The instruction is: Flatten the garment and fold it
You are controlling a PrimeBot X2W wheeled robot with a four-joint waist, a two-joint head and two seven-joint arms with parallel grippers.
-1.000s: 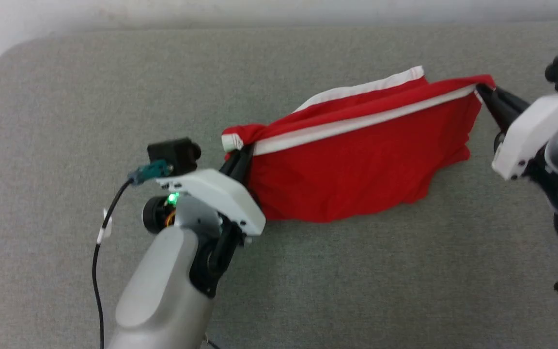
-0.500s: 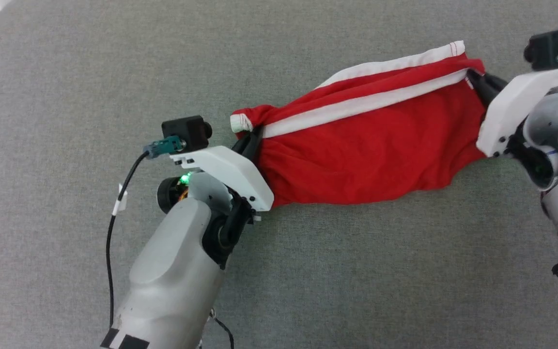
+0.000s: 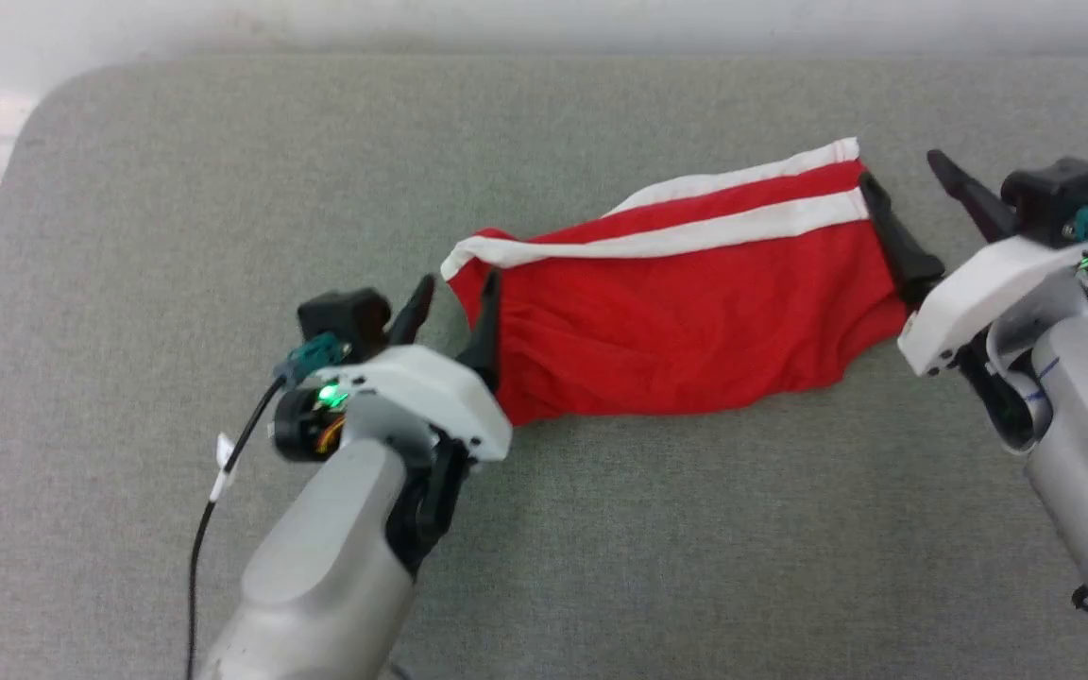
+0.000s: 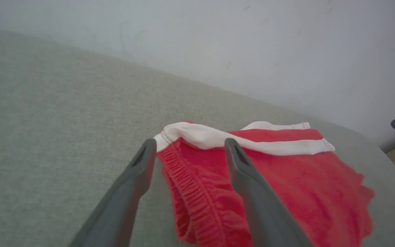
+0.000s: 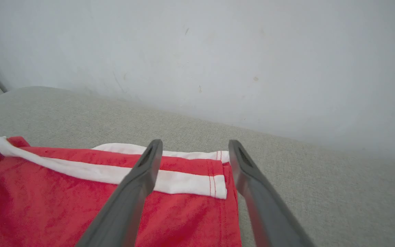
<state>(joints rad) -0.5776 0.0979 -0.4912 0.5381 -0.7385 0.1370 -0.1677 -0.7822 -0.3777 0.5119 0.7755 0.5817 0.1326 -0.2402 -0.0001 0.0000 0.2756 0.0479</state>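
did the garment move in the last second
Yes: the garment sank flat onto the grey table, its raised right end dropping; no nearer the table's far edge.

I see the garment as soft, matt red knit cloth with white cloth bands; its waistband is puckered and ribbed. The desk has a coarse grey woven cover, matt. On the left pincer and the right pincer, the fingers look like smooth dark plastic with a dull sheen. The wrist housings are white plastic, slightly glossy. The wall is flat and matt.
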